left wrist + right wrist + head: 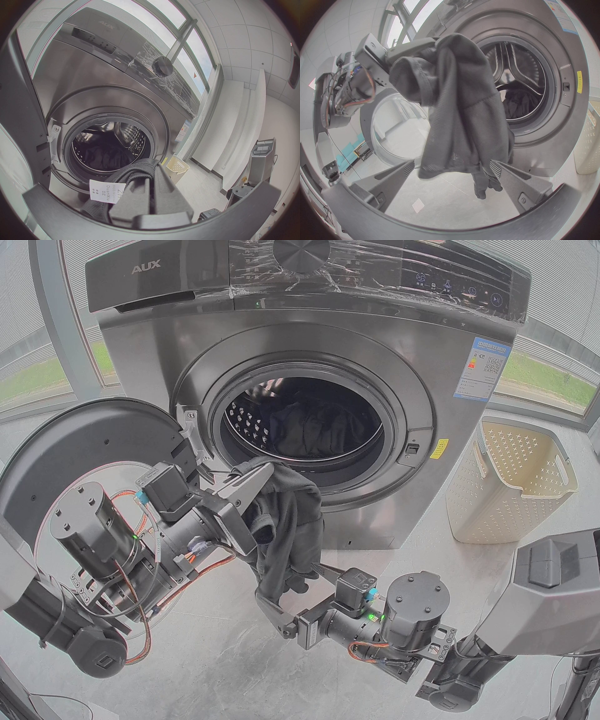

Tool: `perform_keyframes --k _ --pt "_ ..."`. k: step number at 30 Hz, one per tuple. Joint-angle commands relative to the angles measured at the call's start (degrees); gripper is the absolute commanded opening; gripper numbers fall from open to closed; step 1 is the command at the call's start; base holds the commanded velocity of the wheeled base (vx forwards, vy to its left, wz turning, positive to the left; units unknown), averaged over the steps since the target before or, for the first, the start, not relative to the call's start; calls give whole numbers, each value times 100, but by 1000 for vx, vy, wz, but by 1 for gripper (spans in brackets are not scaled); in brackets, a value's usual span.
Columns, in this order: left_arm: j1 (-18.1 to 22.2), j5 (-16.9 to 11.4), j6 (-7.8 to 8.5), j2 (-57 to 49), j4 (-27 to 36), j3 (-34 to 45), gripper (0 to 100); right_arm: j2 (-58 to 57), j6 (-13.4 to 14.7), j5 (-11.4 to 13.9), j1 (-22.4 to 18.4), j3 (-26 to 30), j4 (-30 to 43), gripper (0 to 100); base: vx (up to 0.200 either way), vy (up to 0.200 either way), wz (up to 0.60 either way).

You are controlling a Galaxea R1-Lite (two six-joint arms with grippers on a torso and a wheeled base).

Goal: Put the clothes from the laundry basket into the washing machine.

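The washing machine (400, 490) stands ahead with its round door (81, 440) swung open to the left. Dark clothes (312, 427) lie inside the drum. My left gripper (259, 480) is shut on a dark grey garment (287, 527), held just in front of the drum's lower rim. In the left wrist view the gripper (150, 187) pinches the garment (134, 172), and a white label (107, 191) hangs from the cloth. My right gripper (297, 590) is open below, with the garment's lower end (462, 125) hanging between its fingers (515, 181). The cream laundry basket (509, 484) stands to the right of the machine.
Pale grey floor (219, 652) lies in front of the machine. Windows run behind and beside it. The open door takes up the space on the left, close to my left arm. The basket (589, 140) sits near the machine's right corner.
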Motion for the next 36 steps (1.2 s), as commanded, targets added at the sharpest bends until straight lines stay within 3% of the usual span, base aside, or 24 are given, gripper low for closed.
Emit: perform_keyframes --k 1,6,17,30,31,36 --pt "0 1 -3 -2 -1 1 0 -29 2 65 144 4 -103 100 0 0 0" --pt "0 1 -3 -2 -1 1 0 -21 2 126 196 -31 -173 100 0 0 0" --pt "-9 1 -3 7 -1 18 0 85 -7 443 -305 -594 -59 100 0 0 0" --pt "0 1 -3 16 -1 9 0 357 2 478 -278 -989 -164 100 0 0 0" --pt "0 1 -3 16 -1 1 0 384 -7 478 -287 -1033 -182 0 0 0 0" --pt "8 1 -12 7 -1 1 0 357 -25 469 -261 -1042 -252 0 0 0 0"
